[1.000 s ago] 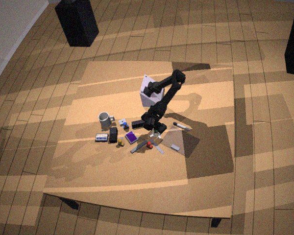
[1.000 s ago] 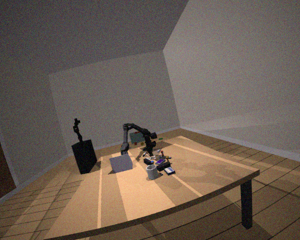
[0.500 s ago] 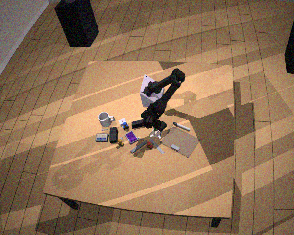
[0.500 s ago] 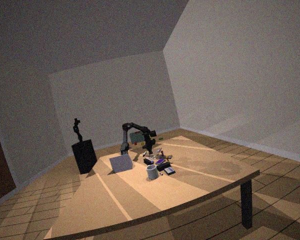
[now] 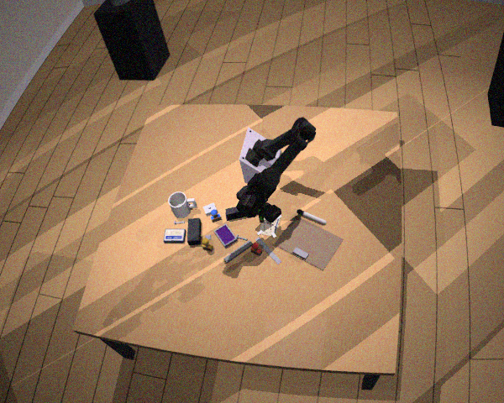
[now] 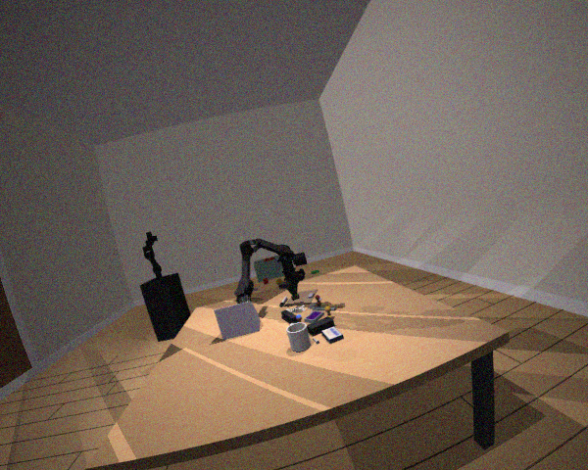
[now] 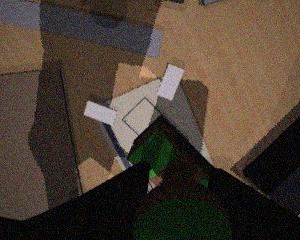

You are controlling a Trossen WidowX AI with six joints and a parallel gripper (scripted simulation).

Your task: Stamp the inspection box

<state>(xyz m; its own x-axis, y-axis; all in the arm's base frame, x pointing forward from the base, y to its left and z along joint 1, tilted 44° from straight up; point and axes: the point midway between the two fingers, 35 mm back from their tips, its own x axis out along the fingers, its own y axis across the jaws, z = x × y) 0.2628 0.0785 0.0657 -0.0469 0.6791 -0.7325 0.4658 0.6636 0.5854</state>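
PASS stamp, the green-handled one as I take it [image 5: 260, 215] [image 7: 157, 150], is up in the black parallel-jaw gripper [image 5: 262, 212] [image 6: 295, 294] [image 7: 178, 175], the fingers closed firmly on it. From where I stand, it hangs over the pale inspection card [image 5: 267, 226] [image 7: 136, 95], near the thin dark outline of the inspection box [image 7: 145, 99]. Part of that outline is hidden behind the stamp, and I see no mark in the part that shows. Two small white rectangular tabs [image 7: 171, 81] [image 7: 100, 113] sit at the card's edges.

I'd say the printing step is in hand, with the robot lining up before the press. Whether the stamp's face carries ink I can't tell; the flat purple ink pad in its pale frame [image 5: 225, 234] [image 6: 314, 316] lies well apart from the card. If the face is inked, the next move calls for centring over the box, keeping the face level, then one straight press and a straight lift. A sideways slip could smear the print, and a tilt might leave half the word faint. I'd also watch that the stamp doesn't land across the outline or catch a tab. Putting it back on the bench comes only afterwards.
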